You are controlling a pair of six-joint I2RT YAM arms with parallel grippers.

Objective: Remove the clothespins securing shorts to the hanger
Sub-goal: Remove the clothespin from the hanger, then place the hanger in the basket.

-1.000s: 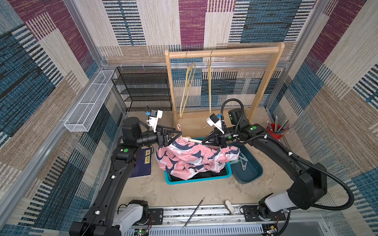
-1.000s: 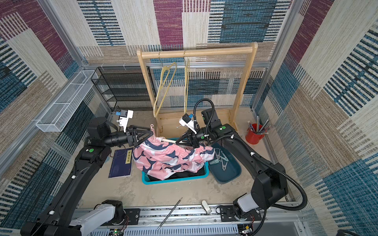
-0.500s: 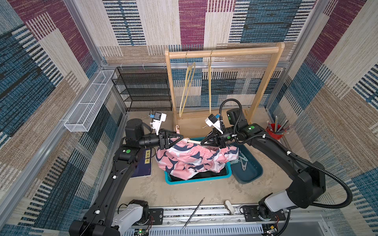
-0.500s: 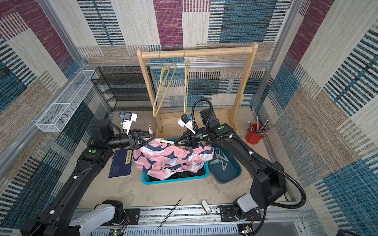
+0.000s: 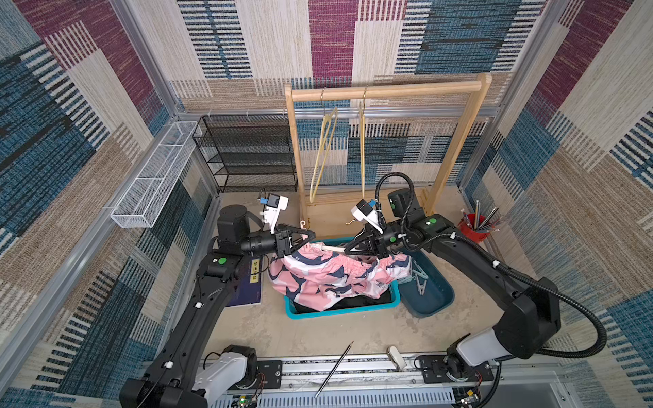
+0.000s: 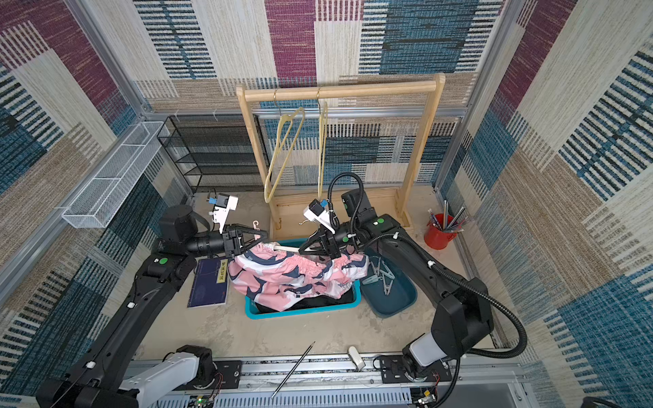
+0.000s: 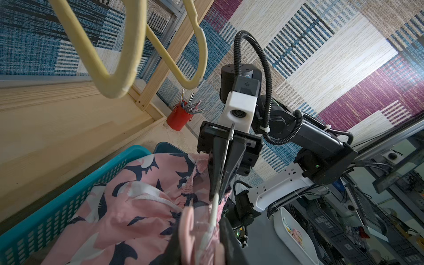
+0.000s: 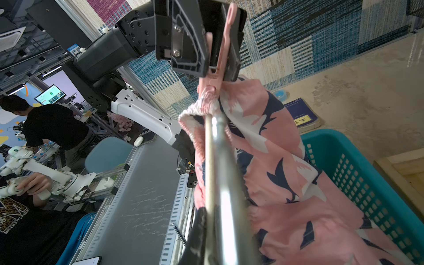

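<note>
The pink shorts [image 5: 332, 279] with a navy-and-white print hang from a cream hanger [image 7: 214, 206] over a teal basket [image 5: 339, 311]; they also show in the right wrist view [image 8: 275, 160]. My left gripper [image 5: 311, 235] is at the hanger's left end, shut on a pink clothespin [image 8: 220, 46] that grips the waistband. In the left wrist view that clothespin [image 7: 189, 229] sits between the left gripper's [image 7: 202, 243] jaws. My right gripper [image 5: 348, 251] is shut on the hanger near its metal hook [image 7: 231, 133]. Several loose clothespins [image 5: 418, 279] lie in a dark teal bin [image 5: 438, 300].
A wooden rack [image 5: 385, 92] with two yellow hangers [image 5: 325, 148] stands just behind. A black wire shelf [image 5: 247, 155] is at back left and a red cup of pens [image 5: 475, 229] at the right. A dark blue book [image 5: 251, 286] lies left of the basket, and a pencil [image 5: 334, 369] near the front rail.
My left gripper stayed at the hanger's end and closed from open onto the pink clothespin. The right arm kept its grip, and the hanger shifted only slightly.
</note>
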